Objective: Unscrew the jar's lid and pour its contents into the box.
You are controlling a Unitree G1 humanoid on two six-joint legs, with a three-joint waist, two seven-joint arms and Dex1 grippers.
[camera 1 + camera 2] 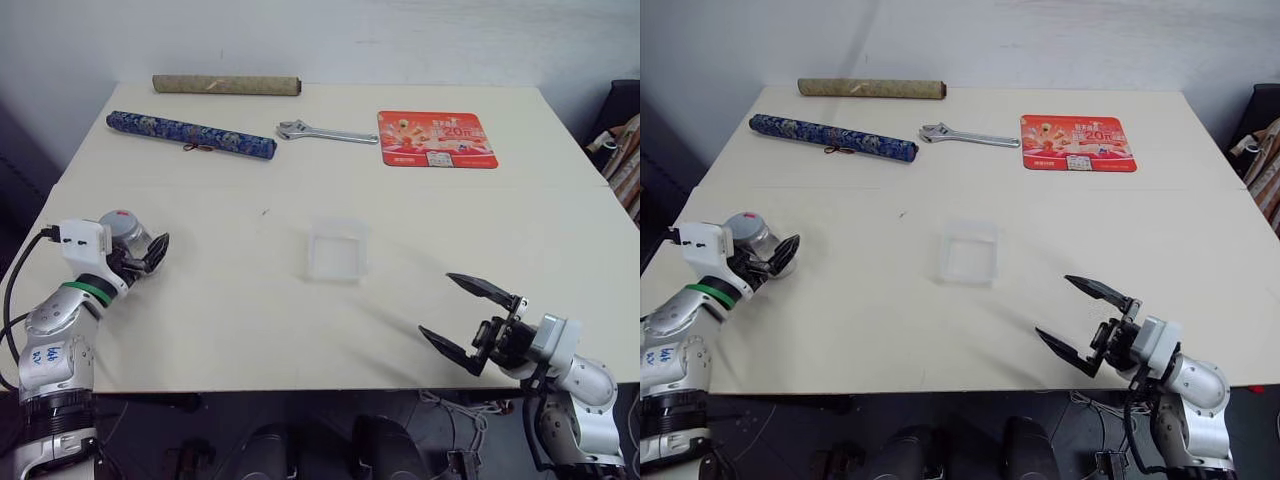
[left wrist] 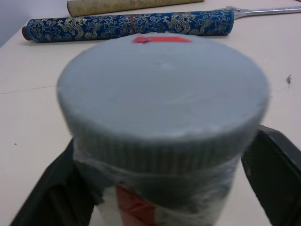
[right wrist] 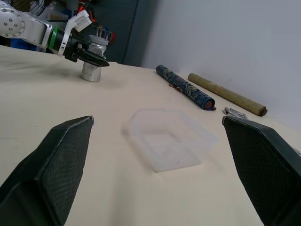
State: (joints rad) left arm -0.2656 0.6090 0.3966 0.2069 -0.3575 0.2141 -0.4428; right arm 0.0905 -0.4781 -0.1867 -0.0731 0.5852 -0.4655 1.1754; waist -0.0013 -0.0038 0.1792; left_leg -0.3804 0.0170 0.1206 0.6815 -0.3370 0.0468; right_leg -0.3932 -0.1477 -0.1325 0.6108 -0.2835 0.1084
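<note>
- The left gripper reaches in over the left edge of the pale cream tabletop, its two black fingers standing on either side of the small clear cylindrical jar with the red-and-white label. Whether the fingers press the jar or stand just off it I cannot tell — the left wrist view shows a slight gap on one side.
- The jar stands upright on the table near its left edge, with the round grey screw lid, a red mark on its top, on it. The contents cannot be made out.
- At the far left of the table lie two long rolls, well apart from the jar: a tan rolled scroll along the back edge and a blue patterned rolled scroll just in front of it.
- A silver adjustable wrench lies between the blue scroll and the red flat mat.
- The small square translucent white plastic box sits near the middle of the table, upright, nothing visible inside.
- The right gripper hovers at the near right edge of the table — its black fingers spread wide, holding nothing, pointing toward the box.
</note>
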